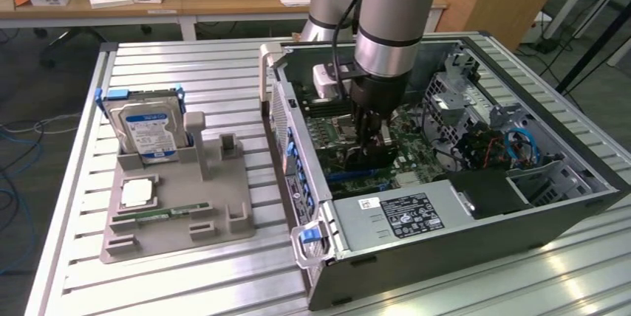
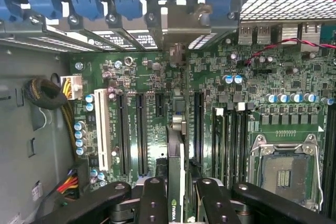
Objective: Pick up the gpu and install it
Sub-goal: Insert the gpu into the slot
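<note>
My gripper (image 1: 372,137) reaches down into the open computer case (image 1: 552,216), just above the motherboard (image 1: 419,165). It is shut on the gpu (image 1: 374,157), a dark card held upright on its edge. In the wrist view the gpu (image 2: 176,166) runs edge-on between the two black fingers (image 2: 153,199) of the gripper (image 2: 181,203). The card lies along the board, over the gap between the long black expansion slots (image 2: 140,129). Its pale metal bracket (image 2: 179,35) stands at the case's rear slot openings. I cannot tell whether its edge sits in a slot.
A grey parts holder (image 1: 222,216) on the slatted table carries a hard drive (image 1: 148,130), a processor chip (image 1: 136,193) and a green RAM stick (image 1: 158,215). Inside the case are the power supply (image 1: 400,213), the empty processor socket (image 2: 286,169) and a cable bundle (image 2: 44,93).
</note>
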Controlling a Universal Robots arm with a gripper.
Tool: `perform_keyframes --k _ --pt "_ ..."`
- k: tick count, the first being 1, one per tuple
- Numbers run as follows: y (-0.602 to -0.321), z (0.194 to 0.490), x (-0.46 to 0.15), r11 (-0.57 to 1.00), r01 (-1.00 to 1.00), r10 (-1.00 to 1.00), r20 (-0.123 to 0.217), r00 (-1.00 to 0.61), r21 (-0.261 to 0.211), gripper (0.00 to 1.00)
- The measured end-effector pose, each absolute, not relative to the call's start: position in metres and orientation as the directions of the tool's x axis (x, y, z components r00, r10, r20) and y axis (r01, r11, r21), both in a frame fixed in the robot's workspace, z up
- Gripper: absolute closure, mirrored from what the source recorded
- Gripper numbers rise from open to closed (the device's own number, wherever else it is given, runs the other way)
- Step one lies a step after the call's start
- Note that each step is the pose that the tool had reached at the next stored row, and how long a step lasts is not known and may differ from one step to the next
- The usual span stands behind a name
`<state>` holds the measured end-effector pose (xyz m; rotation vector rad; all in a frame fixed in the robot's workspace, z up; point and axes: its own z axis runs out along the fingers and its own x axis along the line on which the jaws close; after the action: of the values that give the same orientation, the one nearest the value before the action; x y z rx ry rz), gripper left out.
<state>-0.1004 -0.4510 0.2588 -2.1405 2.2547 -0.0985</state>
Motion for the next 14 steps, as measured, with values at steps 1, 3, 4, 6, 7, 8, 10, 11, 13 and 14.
perform_keyframes --k 1,3,4,6,7,8,10,11,13,14 --pt "-0.451 0.2584 -0.1005 0.051 -0.996 -0.998 0.022 -0.053 -0.067 0.74" --pt "-0.4511 0.2572 -0.1007 0.05 -0.996 -0.998 0.028 -0.052 -0.068 0.74" --pt "-0.4511 0.2564 -0.1009 0.048 -0.997 -0.998 0.031 -0.05 -0.068 0.74" --pt "-0.4511 0.2551 -0.1012 0.044 -0.997 -0.998 0.032 -0.046 -0.068 0.74" --pt "-0.451 0.2548 -0.1015 0.042 -0.997 -0.999 0.032 -0.044 -0.069 0.74" --pt "-0.4509 0.2543 -0.1016 0.04 -0.997 -0.999 0.032 -0.042 -0.071 0.74" --pt "-0.4507 0.2535 -0.1017 0.037 -0.997 -0.999 0.032 -0.04 -0.073 0.74" --pt "-0.4505 0.2532 -0.1019 0.037 -0.997 -0.999 0.032 -0.04 -0.074 0.74" --pt "-0.4501 0.2527 -0.1025 0.037 -0.996 -0.999 0.032 -0.039 -0.076 0.74" --pt "-0.4499 0.2525 -0.1031 0.037 -0.996 -0.999 0.032 -0.039 -0.078 0.74"
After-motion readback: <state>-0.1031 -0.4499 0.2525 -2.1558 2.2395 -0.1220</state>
